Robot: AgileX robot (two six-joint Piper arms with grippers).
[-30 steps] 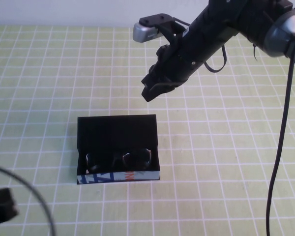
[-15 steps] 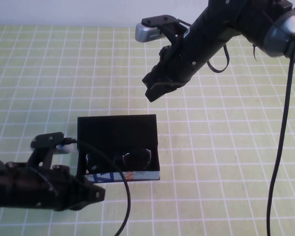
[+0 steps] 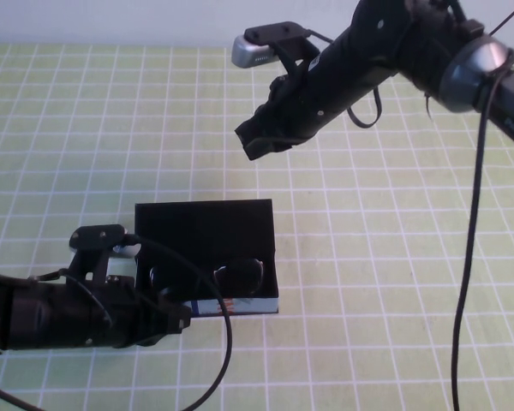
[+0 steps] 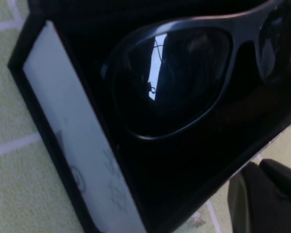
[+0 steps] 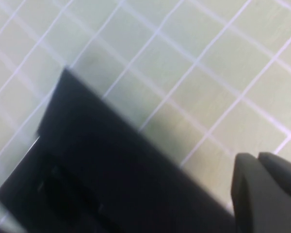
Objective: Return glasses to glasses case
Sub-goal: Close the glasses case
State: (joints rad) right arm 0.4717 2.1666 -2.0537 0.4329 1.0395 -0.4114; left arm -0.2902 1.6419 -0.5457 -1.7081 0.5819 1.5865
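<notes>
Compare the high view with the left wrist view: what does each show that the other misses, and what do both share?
Only the high view shows the right gripper shut and raised beyond the glasses case, the whole left arm lying at the case's front left corner, and the open flap lid. Only the left wrist view shows a lens close up with its reflection, and the white strip along the case's edge. Both show the glasses lying inside the open case and the left gripper beside it.
</notes>
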